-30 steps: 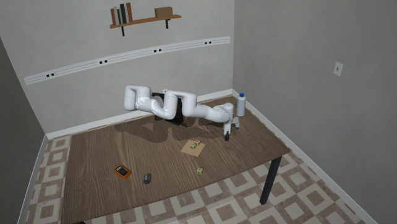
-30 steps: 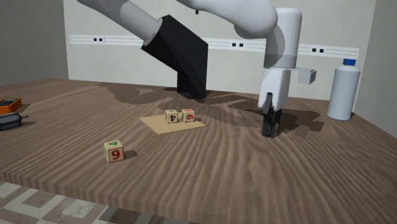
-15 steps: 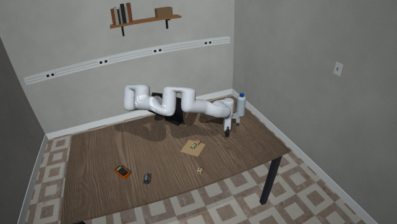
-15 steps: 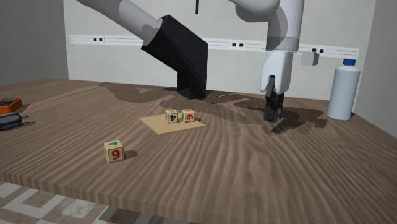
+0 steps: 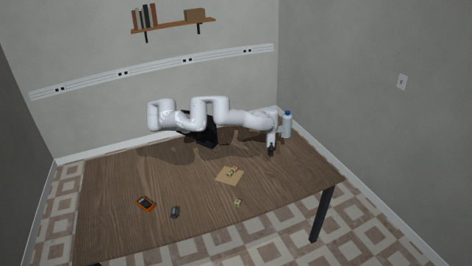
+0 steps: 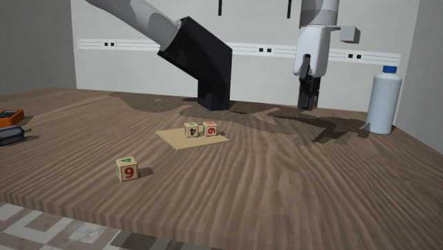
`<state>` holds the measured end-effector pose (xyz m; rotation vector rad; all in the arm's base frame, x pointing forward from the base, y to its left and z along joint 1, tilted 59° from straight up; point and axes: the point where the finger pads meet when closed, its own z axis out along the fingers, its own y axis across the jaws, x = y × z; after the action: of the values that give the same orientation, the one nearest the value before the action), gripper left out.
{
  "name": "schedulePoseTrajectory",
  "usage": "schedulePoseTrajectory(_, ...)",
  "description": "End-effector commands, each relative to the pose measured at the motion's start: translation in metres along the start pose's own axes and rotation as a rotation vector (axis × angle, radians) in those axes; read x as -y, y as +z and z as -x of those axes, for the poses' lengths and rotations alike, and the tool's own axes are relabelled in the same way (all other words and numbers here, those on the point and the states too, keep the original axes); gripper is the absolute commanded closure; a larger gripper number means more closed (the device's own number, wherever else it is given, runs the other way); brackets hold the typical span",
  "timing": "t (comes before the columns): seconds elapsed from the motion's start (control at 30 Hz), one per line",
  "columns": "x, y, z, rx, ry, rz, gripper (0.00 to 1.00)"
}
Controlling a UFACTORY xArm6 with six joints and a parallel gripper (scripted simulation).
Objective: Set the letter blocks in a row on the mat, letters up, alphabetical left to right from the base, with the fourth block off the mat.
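A tan mat (image 6: 191,138) lies mid-table, also in the top view (image 5: 229,175). Two wooden blocks stand side by side on its far part: one with a black 4 on its side (image 6: 191,130) and one with a red 6 on its side (image 6: 210,128). A third block (image 6: 127,168) (image 5: 237,202) with a red 6 on its side and a green mark on top sits on the table off the mat, toward the front edge. My gripper (image 6: 308,103) hangs above the table to the right of the mat, near the bottle. It is shut on a block that the dark fingers hide.
A white bottle with a blue cap (image 6: 383,100) stands at the far right, close to the gripper. An orange device (image 6: 10,117) and a small dark grey object (image 6: 10,135) lie at the left. The arm's black base (image 6: 210,76) stands behind the mat.
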<state>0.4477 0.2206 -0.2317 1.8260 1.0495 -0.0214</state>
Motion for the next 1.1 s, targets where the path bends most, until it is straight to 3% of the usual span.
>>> schedulePoseTrajectory(0.0,-0.001,-0.003,-0.002,-0.005,0.002,0.000,0.72)
schedulePoseTrajectory(0.47,-0.014,-0.005,0.007,-0.004,0.117,0.003,0.72)
schedulePoseTrajectory(1.07,-0.067,-0.009,0.052,-0.005,0.617,0.009,0.72)
